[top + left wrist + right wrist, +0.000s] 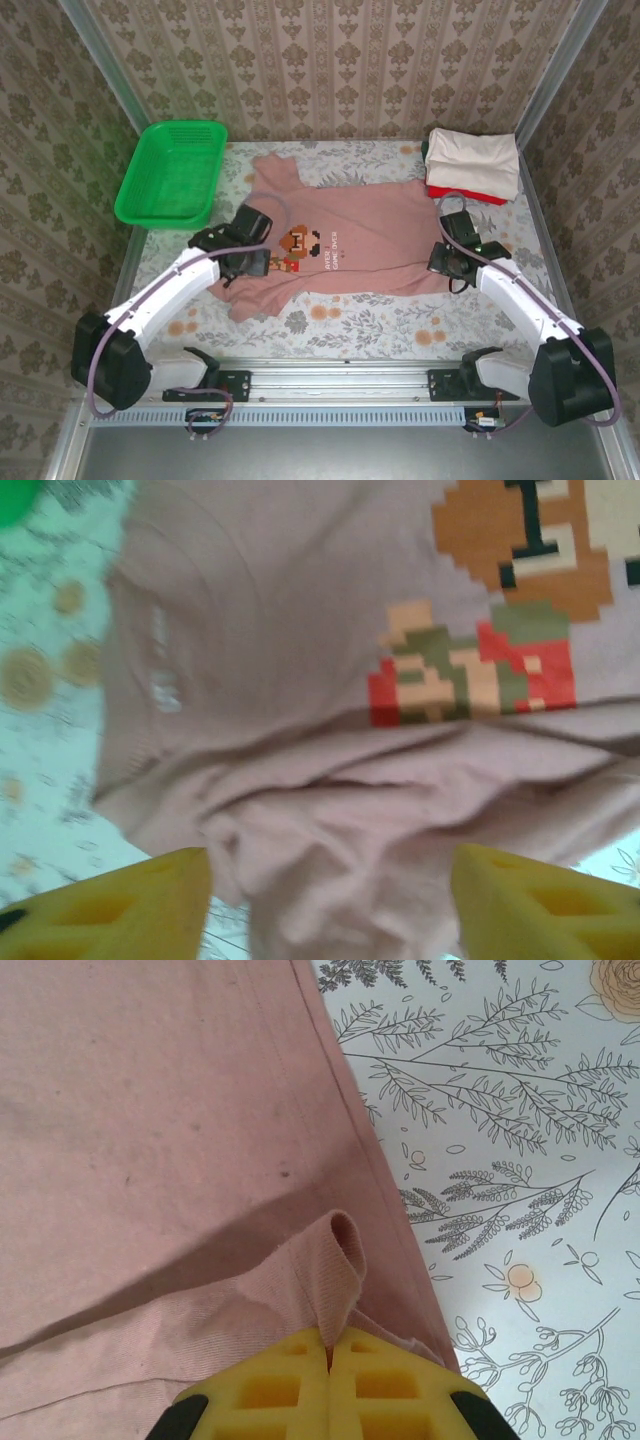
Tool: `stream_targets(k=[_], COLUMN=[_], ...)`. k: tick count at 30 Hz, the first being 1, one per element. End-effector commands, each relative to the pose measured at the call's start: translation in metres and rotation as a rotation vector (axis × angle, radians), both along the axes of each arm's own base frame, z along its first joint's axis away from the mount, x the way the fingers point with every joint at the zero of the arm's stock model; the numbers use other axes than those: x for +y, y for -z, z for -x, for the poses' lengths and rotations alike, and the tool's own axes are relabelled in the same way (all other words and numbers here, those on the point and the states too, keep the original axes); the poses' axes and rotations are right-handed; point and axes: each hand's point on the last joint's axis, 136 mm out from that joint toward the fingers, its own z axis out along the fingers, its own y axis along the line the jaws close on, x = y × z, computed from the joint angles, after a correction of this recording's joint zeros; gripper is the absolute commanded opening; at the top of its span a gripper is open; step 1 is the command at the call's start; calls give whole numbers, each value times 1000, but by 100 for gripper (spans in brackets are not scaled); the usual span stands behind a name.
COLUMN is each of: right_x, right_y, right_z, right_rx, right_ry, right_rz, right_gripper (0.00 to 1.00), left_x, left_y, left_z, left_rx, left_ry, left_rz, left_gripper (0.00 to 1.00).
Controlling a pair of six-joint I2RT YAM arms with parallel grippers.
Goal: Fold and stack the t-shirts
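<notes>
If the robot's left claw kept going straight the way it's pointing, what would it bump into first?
Most likely the pink t-shirt: its rumpled folds lie right ahead of the open left gripper, nearer than the pixel print. How far off is hard to judge.

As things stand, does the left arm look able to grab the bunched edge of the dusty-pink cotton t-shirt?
Probably yes. The left gripper hangs open right over the dusty-pink cotton t-shirt, its yellow fingers either side of the bunched fabric, with nothing lying between.
</notes>
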Motion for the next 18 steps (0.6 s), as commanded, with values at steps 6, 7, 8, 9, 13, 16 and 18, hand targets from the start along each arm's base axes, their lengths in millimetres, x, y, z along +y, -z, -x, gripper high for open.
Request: stream_targets(k=[6, 7, 8, 9, 13, 16, 18], right_x=[-2, -2, -1, -1, -1, -2, -2], right_y=[0, 1, 1, 2, 1, 2, 3], right_z=[-18, -18, -18, -18, -18, -18, -17], right_rx=[-14, -11, -12, -12, -11, -10, -8], right_ry=[-1, 0, -1, 0, -2, -5, -5], right_rz=[26, 26, 24, 25, 27, 28, 30], right_gripper=[0, 0, 0, 0, 0, 0, 0], left_x=[-82, -81, -80, -75, -62, -59, -56], left_y=[10, 20, 34, 45, 75, 90, 97], left_z=[77, 82, 87, 89, 88, 81, 76], left_rx=[-1, 17, 52, 73, 118, 137, 146], left_ry=[190, 182, 174, 143, 85, 67, 63], left_rz=[140, 125, 113, 90, 44, 29, 2], left_gripper=[51, 49, 48, 47, 56, 59, 58])
